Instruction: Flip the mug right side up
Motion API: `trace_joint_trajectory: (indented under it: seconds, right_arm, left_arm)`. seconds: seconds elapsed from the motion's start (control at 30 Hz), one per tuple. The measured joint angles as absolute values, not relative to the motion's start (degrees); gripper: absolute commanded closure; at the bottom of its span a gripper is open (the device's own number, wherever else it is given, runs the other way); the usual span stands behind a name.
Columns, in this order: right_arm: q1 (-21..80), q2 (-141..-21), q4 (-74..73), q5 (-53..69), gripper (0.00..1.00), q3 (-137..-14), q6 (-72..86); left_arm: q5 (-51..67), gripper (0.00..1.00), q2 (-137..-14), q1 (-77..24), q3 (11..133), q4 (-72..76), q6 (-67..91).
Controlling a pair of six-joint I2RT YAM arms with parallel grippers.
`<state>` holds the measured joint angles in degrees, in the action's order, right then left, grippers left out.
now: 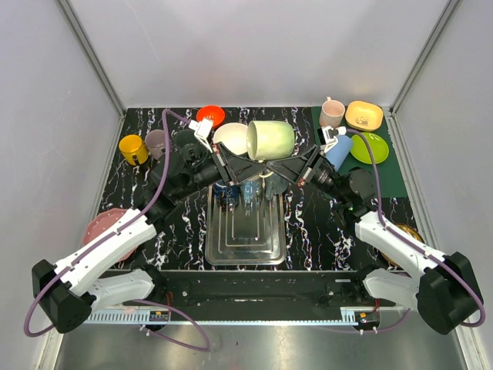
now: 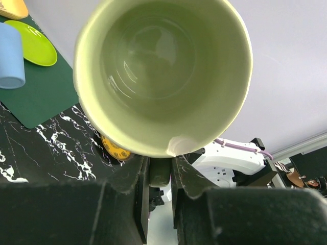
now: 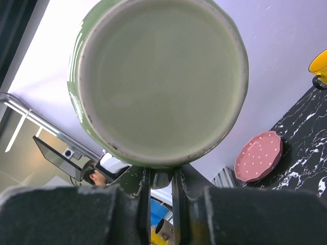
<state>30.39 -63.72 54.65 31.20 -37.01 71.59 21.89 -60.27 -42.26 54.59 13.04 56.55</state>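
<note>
Mug [image 1: 271, 139] in air above tray [image 1: 218, 248], lying on side; long axis level, mouth facing left gripper [image 2: 159, 166], base facing right gripper [image 3: 160, 178]; both finger pairs narrow, clamped on handle [image 2: 160, 176] beneath mug; judgement: mouth end must swing up.

No readable text — none anywhere.

The top camera looks down from high up. Both wrist cameras look closely at the pale green mug [image 1: 271, 139], from opposite ends.
</note>
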Motion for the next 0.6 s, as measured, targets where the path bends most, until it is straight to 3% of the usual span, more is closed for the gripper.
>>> trace_joint_trajectory:
  seconds: [0.13, 0.23, 0.3, 0.4, 0.6]
  right_arm:
    - [30.4, -63.0, 52.4, 32.4, 1.00, -37.5, 70.3]
    - [30.5, -61.0, 47.1, 33.2, 1.00, -38.7, 67.4]
    - [30.6, -59.0, 41.4, 33.8, 1.00, -40.2, 64.3]
    - [30.6, -55.1, 31.6, 33.9, 1.00, -43.0, 58.1]
    - [30.6, -48.5, 10.5, 31.8, 1.00, -48.6, 46.2]
  left_arm:
    - [22.1, 0.94, -59.4, -42.3, 53.8, 12.7, 55.7]
    - [22.2, 0.73, -58.7, -42.4, 53.7, 11.3, 55.3]
    - [22.6, 0.52, -58.2, -42.4, 53.5, 10.6, 55.0]
    - [23.8, 0.35, -56.6, -42.0, 52.3, 8.2, 54.2]
    - [23.6, 0.28, -53.8, -39.2, 51.5, 3.0, 52.6]
